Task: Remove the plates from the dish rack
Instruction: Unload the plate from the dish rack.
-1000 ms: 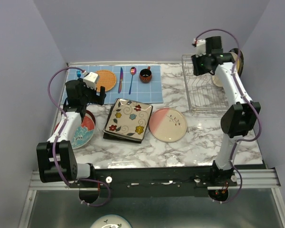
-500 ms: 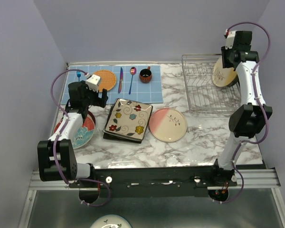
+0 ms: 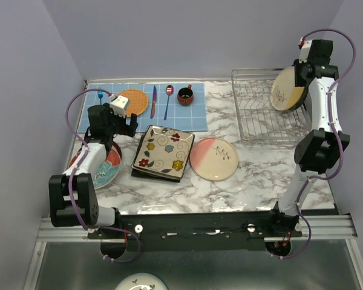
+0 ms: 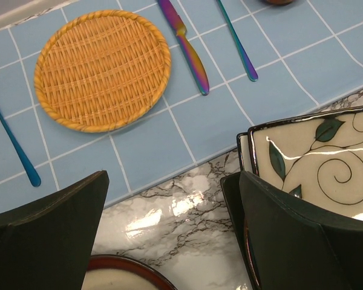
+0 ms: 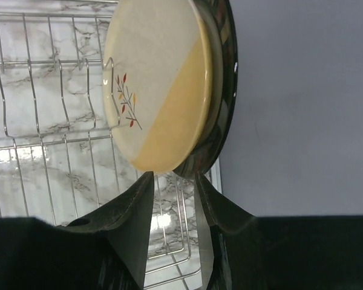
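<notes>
Top external view: walls close in the marble desk point(image 3: 254, 181) on three sides, with bare marble along the near edge and before the dish rack point(image 3: 254, 118) in the far right corner. The right fingers point(image 5: 136, 211) are part open and empty, just short of the lower rim of a cream-and-yellow plate point(image 5: 157, 90), held upright at the rack's right end by the wall, with a dark plate point(image 5: 227, 90) right behind it. Square plates point(image 3: 163, 151), a pink plate point(image 3: 213, 158) and a red-rimmed plate point(image 3: 106, 169) crowd the middle and left. The left fingers point(image 4: 54, 223) hang wide apart between the square stack and the red-rimmed plate.

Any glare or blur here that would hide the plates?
Top external: even light, sharp, faint sheen on the table. Left wrist: glare on the table and on the rim of the square plate. Right wrist: cream plate sharp, bright patch beneath the dish rack.
</notes>
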Tool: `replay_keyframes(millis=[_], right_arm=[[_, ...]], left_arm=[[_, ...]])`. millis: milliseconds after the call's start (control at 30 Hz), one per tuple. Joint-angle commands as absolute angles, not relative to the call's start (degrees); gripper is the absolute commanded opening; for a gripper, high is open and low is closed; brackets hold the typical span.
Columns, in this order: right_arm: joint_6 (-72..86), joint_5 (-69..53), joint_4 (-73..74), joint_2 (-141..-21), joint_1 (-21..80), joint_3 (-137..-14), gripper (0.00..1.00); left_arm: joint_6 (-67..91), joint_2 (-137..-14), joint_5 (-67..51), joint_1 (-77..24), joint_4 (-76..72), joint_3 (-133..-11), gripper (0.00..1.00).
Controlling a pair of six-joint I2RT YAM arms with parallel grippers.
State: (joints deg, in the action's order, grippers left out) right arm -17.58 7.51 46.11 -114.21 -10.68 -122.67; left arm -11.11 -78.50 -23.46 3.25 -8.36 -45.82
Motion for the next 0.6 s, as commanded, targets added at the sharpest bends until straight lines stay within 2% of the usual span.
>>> replay_keyframes(millis=[0, 567], right_arm=[[-17.40, 8.53, 46.31, -118.38, -11.69, -125.50, 0.40], [-18.28, 13.18, 44.65, -124.19, -11.95, -128.94, 0.40]], left_arm=[[-11.78, -79.98, -25.40, 2.90, -10.90, -44.65, 0.98], [-12.22, -81.47, -25.31, 2.81, -13.18, -43.77, 0.98]])
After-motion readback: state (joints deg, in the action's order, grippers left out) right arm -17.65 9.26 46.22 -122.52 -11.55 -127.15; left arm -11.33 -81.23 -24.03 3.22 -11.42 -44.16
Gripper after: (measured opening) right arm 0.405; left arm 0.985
